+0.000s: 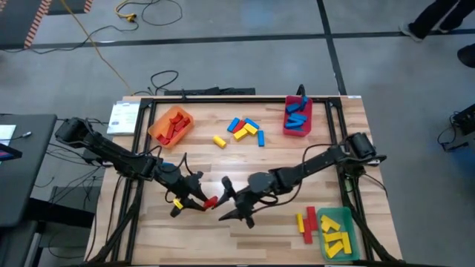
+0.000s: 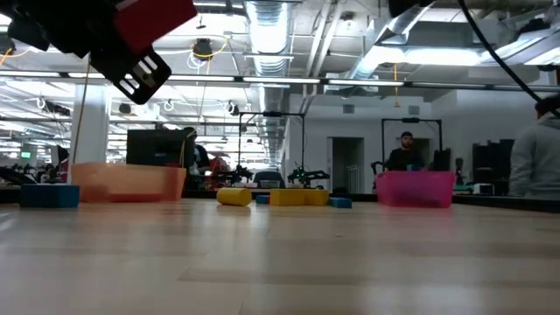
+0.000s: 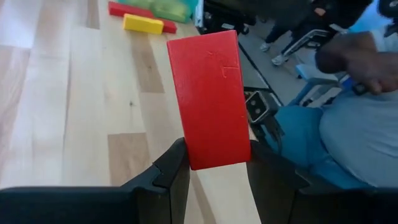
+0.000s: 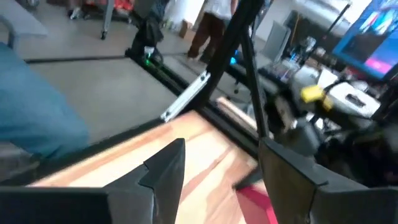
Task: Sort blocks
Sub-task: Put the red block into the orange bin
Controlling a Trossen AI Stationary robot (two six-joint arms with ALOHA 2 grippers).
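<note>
Red block (image 3: 210, 99) looks stiff, light, smooth; left gripper (image 3: 217, 165) pinches its end; right gripper (image 4: 217, 168) spread, empty, near it.

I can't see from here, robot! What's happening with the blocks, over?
Left gripper shut on red block, raised mid-table. Right gripper open, empty, facing it. Red block between them.
</note>
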